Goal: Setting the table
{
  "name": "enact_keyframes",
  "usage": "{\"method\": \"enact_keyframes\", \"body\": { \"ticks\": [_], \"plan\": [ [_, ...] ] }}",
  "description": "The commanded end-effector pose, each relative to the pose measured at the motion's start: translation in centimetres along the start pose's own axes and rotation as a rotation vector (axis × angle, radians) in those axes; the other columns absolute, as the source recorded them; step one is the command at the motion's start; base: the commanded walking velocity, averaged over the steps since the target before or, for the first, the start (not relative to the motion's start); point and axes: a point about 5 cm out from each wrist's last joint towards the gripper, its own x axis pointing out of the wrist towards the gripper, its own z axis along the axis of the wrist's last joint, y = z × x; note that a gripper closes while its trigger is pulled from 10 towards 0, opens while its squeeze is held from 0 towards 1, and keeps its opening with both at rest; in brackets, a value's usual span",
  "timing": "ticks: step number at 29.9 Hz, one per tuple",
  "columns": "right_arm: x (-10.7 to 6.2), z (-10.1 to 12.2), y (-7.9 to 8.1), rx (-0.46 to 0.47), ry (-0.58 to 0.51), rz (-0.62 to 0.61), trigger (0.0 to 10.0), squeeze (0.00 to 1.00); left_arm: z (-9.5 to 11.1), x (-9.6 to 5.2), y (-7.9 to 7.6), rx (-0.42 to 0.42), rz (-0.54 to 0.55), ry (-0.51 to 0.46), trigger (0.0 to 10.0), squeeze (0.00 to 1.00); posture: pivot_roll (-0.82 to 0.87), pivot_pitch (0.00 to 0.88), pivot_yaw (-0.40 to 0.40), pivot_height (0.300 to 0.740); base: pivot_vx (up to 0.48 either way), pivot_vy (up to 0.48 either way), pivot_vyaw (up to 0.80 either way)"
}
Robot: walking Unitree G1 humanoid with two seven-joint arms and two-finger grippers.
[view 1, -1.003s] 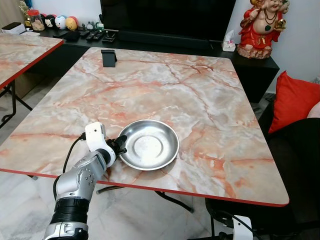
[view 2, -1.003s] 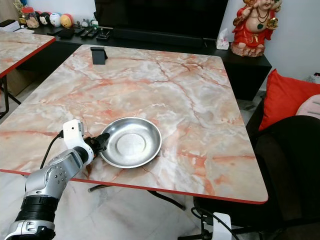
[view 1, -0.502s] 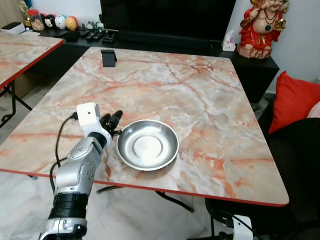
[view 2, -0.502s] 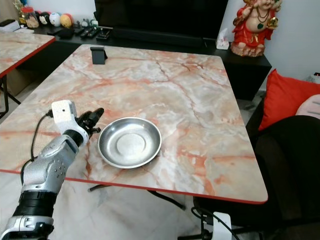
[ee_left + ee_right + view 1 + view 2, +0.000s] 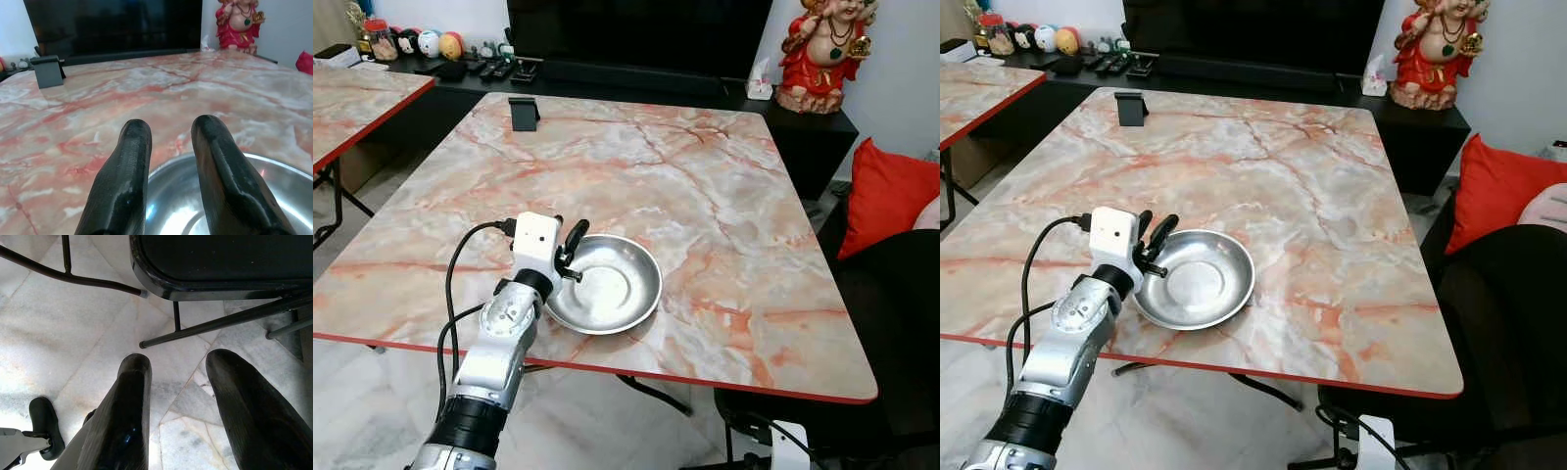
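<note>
Both jaws stood apart with nothing between them. On the left gripper [image 5: 570, 253] the gap was narrow, its black fingers [image 5: 128, 166] raised just over the nine o'clock rim of the steel bowl [image 5: 607, 284], not visibly touching it. That bowl lay on the marble table [image 5: 705, 196] toward its near edge, left of centre. A small black stand [image 5: 524, 112] sat far off at eleven o'clock. Low beside a black chair [image 5: 220, 264], the right gripper [image 5: 181, 396] hung idle over pale floor tiles [image 5: 73, 333].
</note>
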Motion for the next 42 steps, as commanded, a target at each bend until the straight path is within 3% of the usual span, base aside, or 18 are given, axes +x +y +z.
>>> {"method": "enact_keyframes", "body": {
  "ticks": [1,16,26,42],
  "plan": [
    [-0.04,-0.06,-0.17,0.011,-0.004,-0.01,10.0,0.0,-0.16,-0.08,-0.38,0.023,-0.02,-0.003,10.0,0.0,0.06,0.0,-0.061,0.711,0.0,0.0,0.0],
    [-0.03,-0.02,-0.12,0.016,-0.006,-0.009,10.0,0.0,-0.17,0.05,-0.3,0.042,-0.02,-0.013,10.0,0.0,0.06,0.0,-0.061,0.711,0.0,0.0,0.0],
    [-0.03,0.01,-0.15,0.017,-0.009,-0.01,10.0,0.0,-0.18,-0.1,-0.04,0.012,0.006,-0.017,10.0,0.0,0.06,0.0,-0.063,0.711,0.0,0.0,0.0],
    [-0.08,-0.24,-0.07,0.018,-0.009,-0.009,10.0,0.0,0.0,-0.15,-0.3,-0.013,0.006,-0.03,10.0,0.0,0.06,0.0,-0.052,0.711,0.0,0.468,0.0]
  ]
}}
